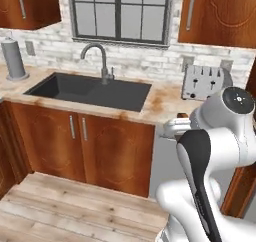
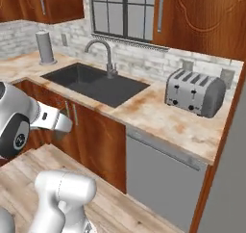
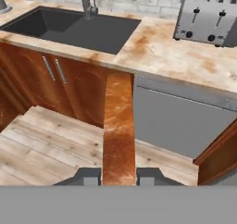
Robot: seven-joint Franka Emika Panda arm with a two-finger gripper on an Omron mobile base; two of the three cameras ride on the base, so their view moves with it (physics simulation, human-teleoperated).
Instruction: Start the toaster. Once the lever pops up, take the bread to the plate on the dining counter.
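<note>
The gripper (image 3: 119, 176) pinches the bread (image 3: 119, 126) between its fingers, edge-on, above the floor and well clear of the toaster (image 2: 194, 92). Best to keep the slice level and turn away slowly toward the plate.

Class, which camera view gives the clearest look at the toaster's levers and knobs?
The right base view: the whole toaster shows, front and slots. The hand view crops its top at the frame edge; the left base view shows it smaller, its right side behind the arm.

End effector (image 3: 119, 174) shut on the bread (image 3: 118, 126), slice clamped edge-on between both fingers. Arm folded at the elbow, wrist extended toward the toaster (image 1: 202, 82), short of the surface edge.
</note>
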